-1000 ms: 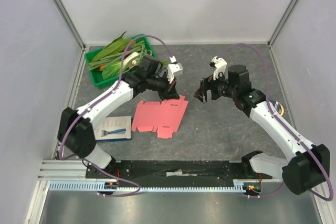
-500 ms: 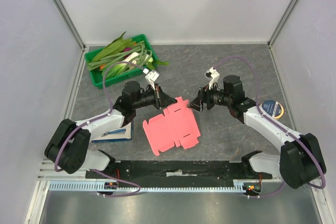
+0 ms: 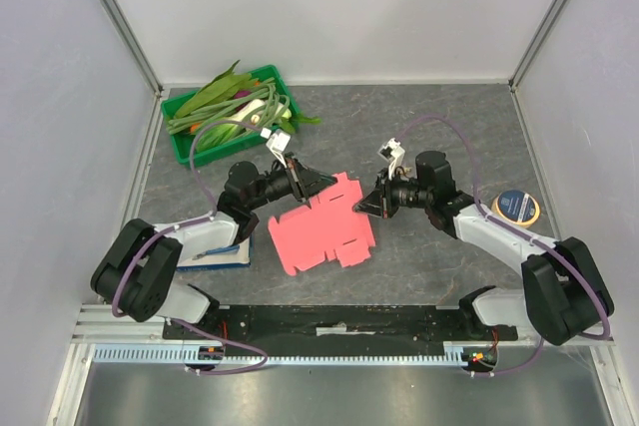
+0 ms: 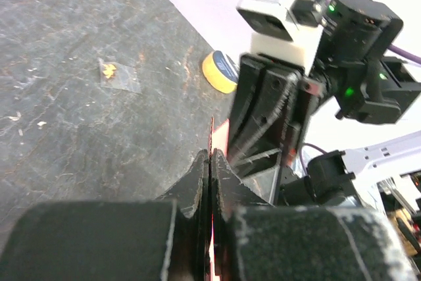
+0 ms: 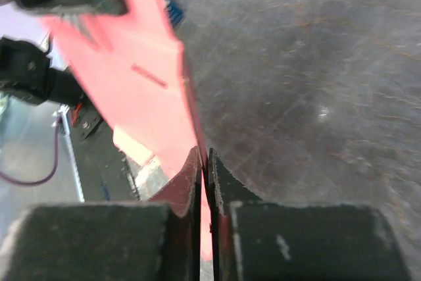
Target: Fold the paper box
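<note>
1. My left pincer (image 3: pixel 321 184) is clamped on the far edge of the box (image 3: pixel 319 231), so the sheet can't slip
2. My right pincer (image 3: pixel 361 205) is pinched on the right edge, giving two holds for bending flaps
3. The box slopes from us down toward the worktop (image 3: pixel 449 137), flat and not yet folded

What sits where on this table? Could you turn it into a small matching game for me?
Things:
1. paper box
2. green tray
3. booklet
4. round disc

Places:
A. far left corner
B. lying on the right side
C. pinched between the left end effector and the right end effector
D. lying at the near left

Pairs: 1-C, 2-A, 3-D, 4-B
</note>
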You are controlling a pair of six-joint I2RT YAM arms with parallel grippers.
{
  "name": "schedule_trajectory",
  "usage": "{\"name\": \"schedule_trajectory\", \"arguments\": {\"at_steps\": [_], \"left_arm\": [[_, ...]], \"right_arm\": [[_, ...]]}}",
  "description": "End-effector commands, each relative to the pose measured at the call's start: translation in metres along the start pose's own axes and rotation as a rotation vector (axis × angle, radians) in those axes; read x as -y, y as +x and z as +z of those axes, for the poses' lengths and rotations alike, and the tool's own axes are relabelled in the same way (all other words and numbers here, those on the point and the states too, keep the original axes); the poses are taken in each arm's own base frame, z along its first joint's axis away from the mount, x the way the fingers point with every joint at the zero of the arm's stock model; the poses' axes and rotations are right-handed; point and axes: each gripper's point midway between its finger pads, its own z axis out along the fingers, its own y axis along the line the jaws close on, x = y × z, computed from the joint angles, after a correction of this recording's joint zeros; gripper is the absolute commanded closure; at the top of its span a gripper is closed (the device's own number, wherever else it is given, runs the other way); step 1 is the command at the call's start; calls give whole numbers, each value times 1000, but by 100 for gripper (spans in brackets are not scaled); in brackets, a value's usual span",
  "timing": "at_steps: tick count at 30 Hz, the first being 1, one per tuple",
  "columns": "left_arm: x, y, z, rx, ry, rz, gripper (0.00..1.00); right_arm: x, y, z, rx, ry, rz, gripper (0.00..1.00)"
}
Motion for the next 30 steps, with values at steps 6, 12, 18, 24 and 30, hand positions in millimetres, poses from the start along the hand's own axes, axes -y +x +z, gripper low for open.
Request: {"name": "schedule_trajectory", "arguments": {"at_steps": [6,12,18,24,30], "left_arm": [[14,4,-6,-107,5,45,70],[5,22,-27,-328,-105,87,50],[16,25,-35,-412,-77,101,53],[31,24,-35,-425,-4,84,77],[55,4,-35,-295,63,90,98]], "right_arm": [[-2,-13,-5,-13,30,-120,100],[-35,-19,-10,-17,-121,-173,100],[-55,-28,-14,-24,-191,-203,100],[-63,-37,-17,-9,-208,-215,100],[-50,-37,-17,44,-114,-178,49]]}}
